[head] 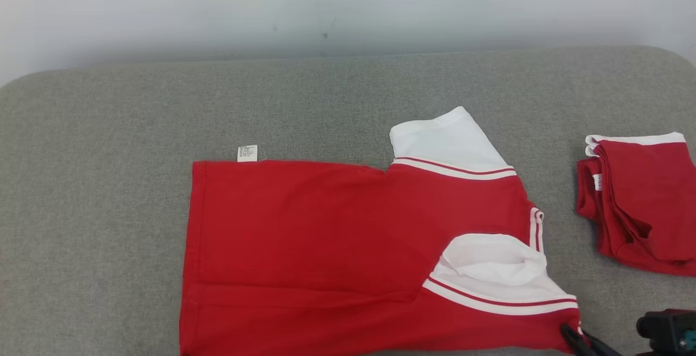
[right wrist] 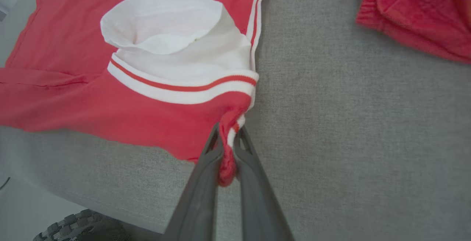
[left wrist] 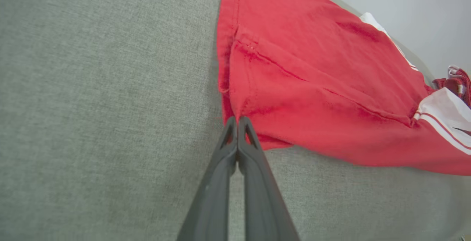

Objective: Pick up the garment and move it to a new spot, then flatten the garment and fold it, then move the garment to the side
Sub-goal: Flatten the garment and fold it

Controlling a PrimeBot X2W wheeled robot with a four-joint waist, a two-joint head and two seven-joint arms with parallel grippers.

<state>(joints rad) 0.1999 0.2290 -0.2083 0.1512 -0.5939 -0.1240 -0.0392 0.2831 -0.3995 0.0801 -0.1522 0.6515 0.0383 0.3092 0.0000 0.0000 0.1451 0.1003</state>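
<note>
Red shirt (head: 304, 236) — one, spread flat on the grey padded table (head: 109, 182). It fills the head view from the centre down to 6 o'clock, its hem toward 9 o'clock and its neck end toward 3 o'clock. It has two white sleeves: one (head: 446, 138) lies open at the shirt's 1 o'clock, the other (head: 495, 261) is turned inward over the red body at 4 o'clock. Each joins the red body at a white band with a thin red stripe. One small white label (head: 247, 152) pokes out past the far edge at the shirt's 11 o'clock. A second red garment (head: 647, 204), folded and trimmed in white, sits apart at 3 o'clock of the head view, with bare table between the two.

Two grippers are here, one at each near corner of the shirt. The right gripper (right wrist: 228, 132) reaches in from 5 o'clock of the head view, low over the table. Its claw is clamped on the shirt's corner by the neck trim — a roll of red cloth and white ribbing bunches between the fingers. The left gripper (left wrist: 237, 120) comes in low at the hem corner. Its two fingers are pressed together along their length, tips touching the hem's edge, and I cannot tell whether any cloth is caught between them.
</note>
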